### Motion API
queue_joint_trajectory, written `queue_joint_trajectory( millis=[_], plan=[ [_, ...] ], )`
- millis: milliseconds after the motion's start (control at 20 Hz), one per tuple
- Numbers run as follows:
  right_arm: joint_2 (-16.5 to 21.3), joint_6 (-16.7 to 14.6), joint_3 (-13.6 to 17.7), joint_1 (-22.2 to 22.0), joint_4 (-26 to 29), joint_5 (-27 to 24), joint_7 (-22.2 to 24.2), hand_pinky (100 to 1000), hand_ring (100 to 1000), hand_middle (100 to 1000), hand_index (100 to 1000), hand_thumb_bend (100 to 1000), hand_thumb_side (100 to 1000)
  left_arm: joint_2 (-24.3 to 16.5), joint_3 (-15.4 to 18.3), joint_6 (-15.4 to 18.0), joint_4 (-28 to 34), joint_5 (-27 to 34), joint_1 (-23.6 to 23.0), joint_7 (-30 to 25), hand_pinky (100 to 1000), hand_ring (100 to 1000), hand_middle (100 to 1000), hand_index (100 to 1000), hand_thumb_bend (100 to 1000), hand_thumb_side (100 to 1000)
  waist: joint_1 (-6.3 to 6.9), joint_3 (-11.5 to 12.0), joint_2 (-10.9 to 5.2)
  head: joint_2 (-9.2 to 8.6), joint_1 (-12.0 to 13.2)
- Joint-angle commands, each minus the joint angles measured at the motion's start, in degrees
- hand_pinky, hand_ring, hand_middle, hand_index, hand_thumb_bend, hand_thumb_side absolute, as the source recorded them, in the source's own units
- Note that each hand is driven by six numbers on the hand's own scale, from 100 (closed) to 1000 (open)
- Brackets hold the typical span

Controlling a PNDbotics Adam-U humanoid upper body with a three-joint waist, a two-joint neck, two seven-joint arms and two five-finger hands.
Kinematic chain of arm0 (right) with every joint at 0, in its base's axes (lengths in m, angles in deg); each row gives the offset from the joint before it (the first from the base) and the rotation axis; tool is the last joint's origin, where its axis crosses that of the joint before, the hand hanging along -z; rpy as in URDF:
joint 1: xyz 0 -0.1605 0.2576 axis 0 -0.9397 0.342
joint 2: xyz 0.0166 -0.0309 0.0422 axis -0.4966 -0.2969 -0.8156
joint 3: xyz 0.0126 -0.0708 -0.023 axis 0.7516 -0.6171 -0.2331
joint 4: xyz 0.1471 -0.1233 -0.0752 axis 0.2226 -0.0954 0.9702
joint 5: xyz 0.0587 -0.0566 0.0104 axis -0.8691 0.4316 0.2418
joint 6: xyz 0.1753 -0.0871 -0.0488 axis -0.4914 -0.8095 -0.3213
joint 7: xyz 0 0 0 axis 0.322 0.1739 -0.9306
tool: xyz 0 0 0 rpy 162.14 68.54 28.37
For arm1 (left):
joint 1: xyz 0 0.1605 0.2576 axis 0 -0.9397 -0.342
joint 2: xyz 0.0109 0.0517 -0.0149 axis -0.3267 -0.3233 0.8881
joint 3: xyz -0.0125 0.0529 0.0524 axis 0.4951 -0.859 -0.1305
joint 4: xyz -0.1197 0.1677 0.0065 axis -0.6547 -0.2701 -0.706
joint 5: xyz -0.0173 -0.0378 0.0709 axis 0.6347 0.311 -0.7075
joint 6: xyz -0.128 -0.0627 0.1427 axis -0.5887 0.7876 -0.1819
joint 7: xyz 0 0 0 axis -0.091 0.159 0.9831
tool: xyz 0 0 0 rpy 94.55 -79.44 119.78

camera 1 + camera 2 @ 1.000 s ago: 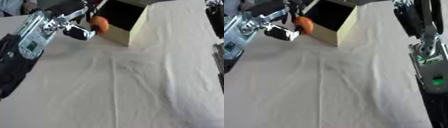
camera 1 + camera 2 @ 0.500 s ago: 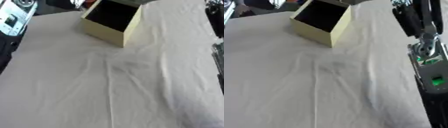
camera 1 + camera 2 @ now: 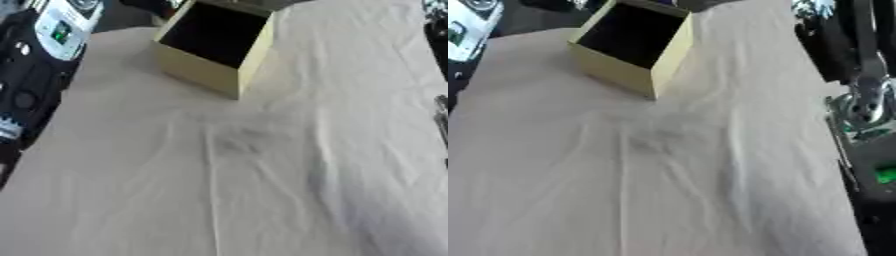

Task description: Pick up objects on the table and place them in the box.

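1. At the far left, the robot's left arm (image 3: 35,75) runs along the left edge of the surface, black with a silver-white segment near the top. No left robot hand shows in either view, so whether it is open or closed cannot be told.
2. The surface (image 3: 245,200) is covered with a pale beige cloth, creased down the middle and wrinkled around the centre. Its left edge slants from the far left corner toward the near left, with dark floor beyond it.
3. The box (image 3: 214,47) stands at the far left-centre of the surface, pale yellow, open at the top with a dark inside. It sits turned, with 1 corner pointing toward the near side. What lies inside cannot be made out.
4. From the box toward the near edge, the cloth lies open across the middle and the right of the surface, wide room between the 2 arms. No loose object can be seen on the cloth.
5. The right edge of the surface slants down the right side in the right eye view.
6. Beyond that edge stands the right arm (image 3: 864,105), black with silver joints and a small green patch lower down, well apart from the box. The right robot hand shows in the right eye view, but its state cannot be told either.
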Motion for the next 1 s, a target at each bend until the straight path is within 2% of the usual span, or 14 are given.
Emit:
queue_joint_trajectory(
  millis=[50, 150, 400, 450, 650, 800, 900, 950, 1000],
  plan=[
    [-0.36, -0.26, -0.1, 1.6, 1.96, 0.08, 0.32, 778, 821, 676, 748, 100, 879, -0.33, 2.4, 1.84, -3.13, -2.24, 2.12, 2.24, 329, 545, 605, 642, 100, 345, 0.04, -0.88, -0.9, -2.57, 1.5],
    [-0.59, -0.3, -0.2, 2.02, 2.23, 0.09, 0.43, 778, 821, 676, 748, 100, 879, -0.32, 3.15, 2.79, -4.93, -3.59, 2.58, 3.27, 330, 545, 605, 643, 100, 336, 0.42, -1.86, -0.53, -3.37, 1.87],
    [-0.7, -0.25, -0.24, 2.21, 2.39, 0.07, 0.53, 778, 821, 676, 748, 100, 879, -0.14, 3.75, 4.16, -6.89, -5.5, 2.93, 4.88, 330, 545, 605, 643, 100, 336, 0.57, -2.26, -0.38, -3.67, 2.02],
    [-0.64, -0.27, -0.26, 2.35, 2.43, 0.07, 0.53, 777, 822, 676, 748, 100, 880, -0.37, 3.6, 4.12, -7.26, -5.77, 2.97, 4.85, 336, 545, 595, 636, 100, 291, 0.82, -2.52, -0.13, -3.68, 1.98],
    [-0.48, -0.29, -0.57, 3.12, 2.59, -0.15, 0.67, 775, 822, 676, 747, 100, 882, -0.93, 4.4, 5.35, -11.64, -9.1, 4.42, 2.91, 342, 548, 600, 638, 100, 279, 2.08, -4.27, 0.74, -3.92, 2.35],
    [-0.32, -0.22, -0.5, 3.06, 2.68, -0.44, 0.53, 775, 822, 676, 747, 100, 884, -0.6, 5.53, 6.31, -14.25, -11.82, 4.98, 1.91, 346, 551, 602, 640, 100, 272, 2.4, -4.7, 0.89, -3.78, 2.41],
    [-0.23, -0.14, -0.45, 2.95, 2.71, -0.6, 0.34, 774, 822, 676, 747, 100, 884, -0.32, 5.92, 6.95, -15.31, -13.22, 5.23, 1.57, 367, 566, 613, 654, 100, 218, 2.53, -4.84, 0.92, -3.69, 2.48],
    [-0.21, -0.13, -0.46, 2.93, 2.74, -0.65, 0.3, 774, 822, 676, 746, 100, 884, -0.2, 6.08, 7.33, -15.7, -13.78, 5.34, 1.51, 377, 572, 615, 663, 100, 154, 2.58, -4.9, 0.93, -3.67, 2.53],
    [-0.23, -0.13, -0.5, 2.91, 2.78, -0.71, 0.29, 774, 822, 676, 746, 100, 884, -0.11, 6.15, 7.83, -16.01, -14.47, 5.44, 1.57, 379, 573, 616, 664, 100, 143, 2.67, -5.02, 0.95, -3.68, 2.64]
  ],
)
